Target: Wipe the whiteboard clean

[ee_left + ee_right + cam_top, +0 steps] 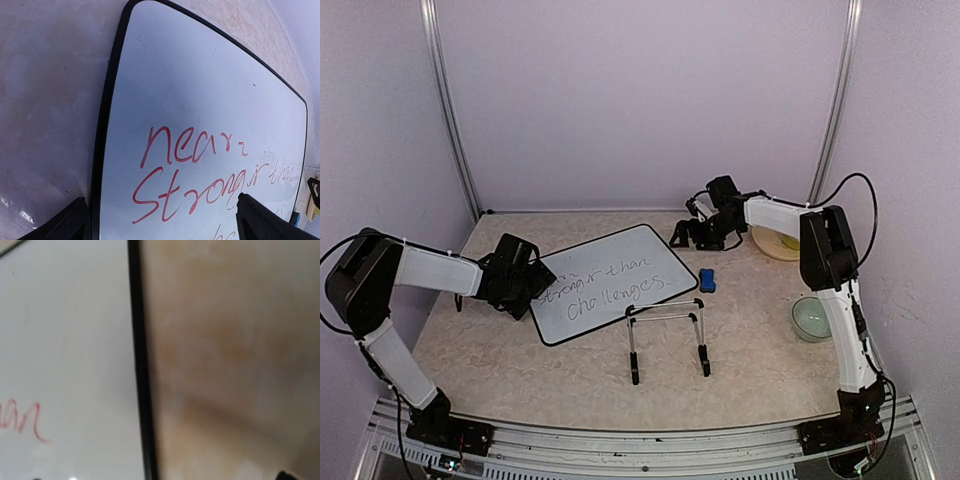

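The whiteboard (613,283) lies flat on the table, its black frame tilted, with red handwriting across it. My left gripper (534,290) hovers low at the board's left end and is open. In the left wrist view one finger (67,225) is over the table and the other over the whiteboard (200,90), with nothing between them. My right gripper (686,238) is open just off the board's far right corner. The right wrist view is blurred and shows the whiteboard (65,340), its frame edge and bare table; only the fingertips (286,475) peek in at the bottom.
A small blue eraser block (708,280) lies beside the board's right edge. A silver metal stand (667,335) stands in front of the board. A pale green bowl (811,318) and a tan plate (775,243) sit at the right.
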Action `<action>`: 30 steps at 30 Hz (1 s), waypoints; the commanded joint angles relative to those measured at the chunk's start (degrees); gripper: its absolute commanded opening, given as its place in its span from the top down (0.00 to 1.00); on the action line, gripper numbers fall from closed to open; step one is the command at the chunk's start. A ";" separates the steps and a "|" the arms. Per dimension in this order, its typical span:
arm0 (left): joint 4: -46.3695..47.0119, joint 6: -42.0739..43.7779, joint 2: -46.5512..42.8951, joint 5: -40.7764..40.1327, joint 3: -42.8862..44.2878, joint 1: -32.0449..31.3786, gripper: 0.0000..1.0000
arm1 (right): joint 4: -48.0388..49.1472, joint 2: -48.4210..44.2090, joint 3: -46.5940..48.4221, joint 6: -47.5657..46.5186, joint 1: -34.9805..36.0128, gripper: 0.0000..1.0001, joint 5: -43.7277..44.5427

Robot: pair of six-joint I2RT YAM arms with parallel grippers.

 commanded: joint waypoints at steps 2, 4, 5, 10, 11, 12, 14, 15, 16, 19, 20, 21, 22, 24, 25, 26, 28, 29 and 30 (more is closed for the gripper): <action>1.05 0.40 1.18 1.63 -0.29 0.02 0.01 | -4.49 4.55 3.31 -3.14 2.55 0.00 -8.14; 1.99 0.90 1.42 2.21 0.02 -0.18 0.01 | -4.97 4.14 2.48 -4.56 4.02 0.00 -9.34; 2.45 1.14 1.30 2.40 0.17 -0.35 0.01 | -4.94 3.83 2.05 -5.32 4.59 0.00 -9.98; 4.23 2.18 0.83 2.93 0.67 -1.49 0.01 | -5.09 2.90 1.51 -5.80 6.17 0.00 -13.66; 4.70 2.38 0.72 3.14 0.60 -1.68 0.01 | -4.69 2.68 1.06 -5.55 6.18 0.00 -14.42; 5.18 2.45 0.65 3.37 0.52 -1.82 0.01 | -4.07 2.40 0.48 -5.21 6.18 0.00 -15.16; 6.17 2.61 0.36 4.11 0.29 -1.91 0.01 | -2.83 1.93 -0.45 -4.77 6.18 0.00 -16.19; 6.90 2.72 0.10 4.41 0.17 -1.99 0.01 | -2.45 1.82 -0.60 -4.67 6.18 0.00 -16.70; 7.46 2.72 -0.21 4.54 -0.01 -2.09 0.01 | -2.29 1.78 -0.68 -4.51 6.18 0.00 -17.03; 8.15 3.37 -1.48 4.83 0.57 -2.21 0.01 | -1.93 2.04 -0.69 -4.24 6.09 0.00 -17.73; 8.24 3.60 -1.93 4.70 0.87 -2.28 0.01 | -1.92 2.14 -0.69 -4.18 6.02 0.00 -17.73; 8.32 3.95 -2.58 4.66 1.19 -2.30 0.01 | -1.90 2.23 -0.75 -4.09 6.00 0.00 -17.81; 8.43 4.15 -3.01 4.71 1.46 -2.37 0.01 | -1.77 2.31 -0.91 -4.05 5.92 0.00 -17.88; 8.80 4.36 -3.81 4.64 1.83 -2.33 0.01 | -1.29 2.18 -1.34 -3.90 5.83 0.00 -17.97; 9.01 4.39 -4.22 4.63 1.89 -2.45 0.01 | -1.14 2.11 -1.57 -3.90 5.78 0.00 -18.00; 9.30 4.41 -4.53 4.66 1.90 -2.39 0.01 | -1.03 2.06 -1.78 -3.91 5.74 0.00 -18.09; 9.93 4.23 -4.95 4.94 1.90 -2.47 0.01 | -0.76 1.99 -2.05 -3.90 5.65 0.00 -18.18; 10.03 4.15 -5.10 4.98 1.90 -2.49 0.01 | -0.68 1.90 -2.29 -3.88 5.58 0.00 -18.19; 9.60 3.96 -5.15 4.62 2.01 -2.57 0.01 | -0.63 1.82 -2.43 -3.95 5.52 0.00 -18.03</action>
